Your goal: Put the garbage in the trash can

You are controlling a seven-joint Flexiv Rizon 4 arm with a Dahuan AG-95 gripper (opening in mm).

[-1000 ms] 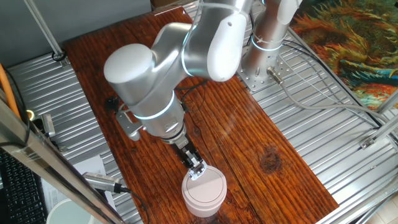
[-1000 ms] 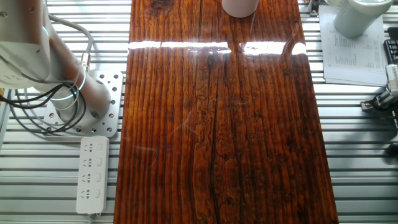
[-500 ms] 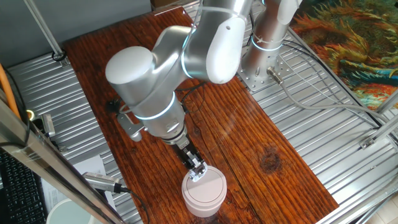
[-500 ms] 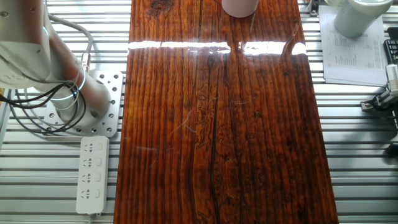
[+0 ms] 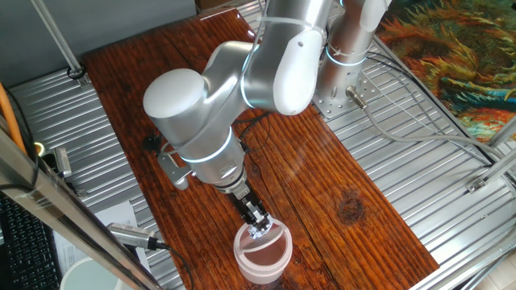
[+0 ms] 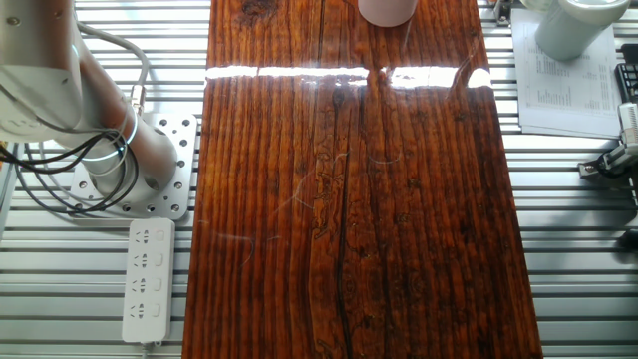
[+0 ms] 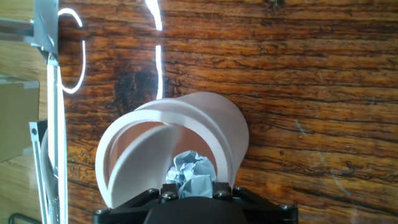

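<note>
One change at lower centre: my hand [image 5: 258,231] has pushed the trash can's [image 5: 262,251] lid open, pinching the paper wad [image 7: 191,177] just inside, ready to drop.

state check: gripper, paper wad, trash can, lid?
gripper: shut on the paper wad, tips at the can's mouth
paper wad: crumpled, held between the fingers, pressed against the lid, not released
trash can: upright on the table
swing lid: tilted inward, opening showing beside it
</note>
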